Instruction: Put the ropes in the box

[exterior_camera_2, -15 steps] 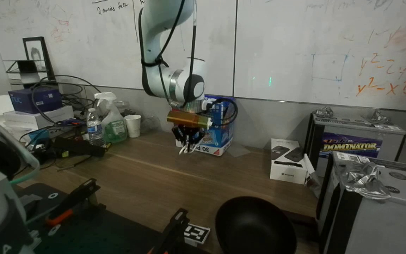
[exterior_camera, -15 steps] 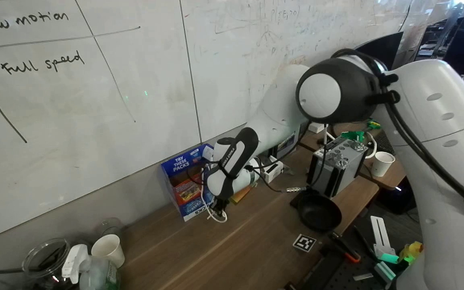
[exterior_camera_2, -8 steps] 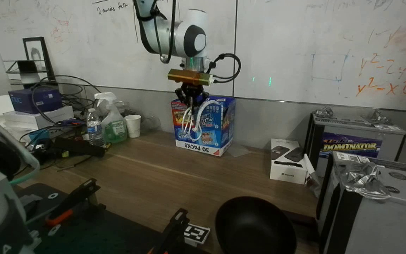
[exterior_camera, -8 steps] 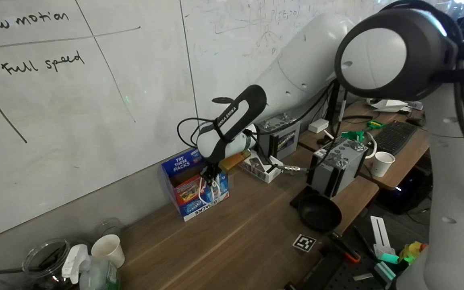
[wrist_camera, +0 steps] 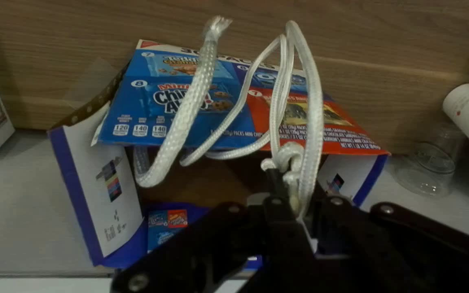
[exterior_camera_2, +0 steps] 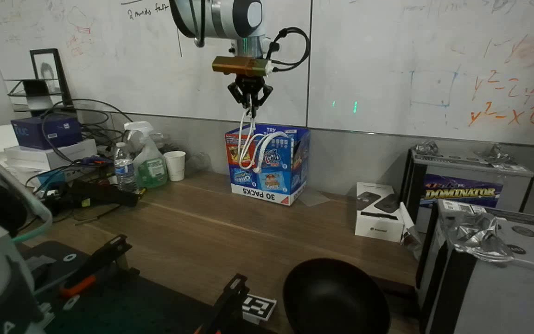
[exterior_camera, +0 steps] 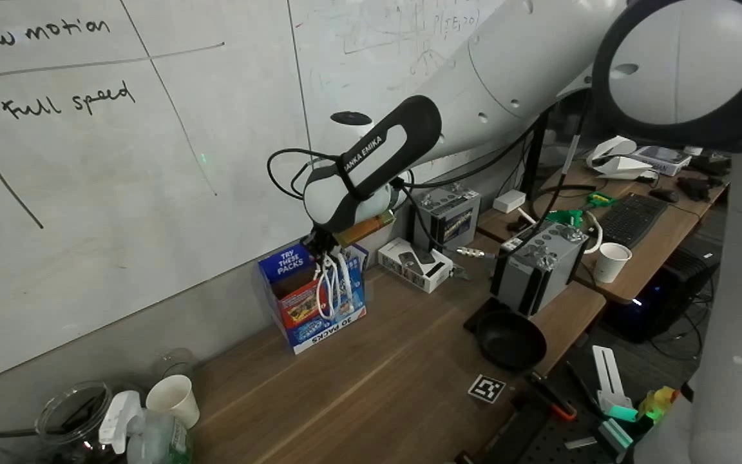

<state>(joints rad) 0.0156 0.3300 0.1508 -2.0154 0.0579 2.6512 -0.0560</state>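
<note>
– What's the Robotiq gripper (exterior_camera_2: pixel 251 110) doing?
– Its jaws pinch the white braided cord (wrist_camera: pixel 194 99), up above the open 30-pack cookie box (exterior_camera_2: pixel 272 180).
– And the cord's loops?
– They dangle outside, in front of the printed panel; some cord bends over the front rim. How much lies inside, I can't tell.
</note>
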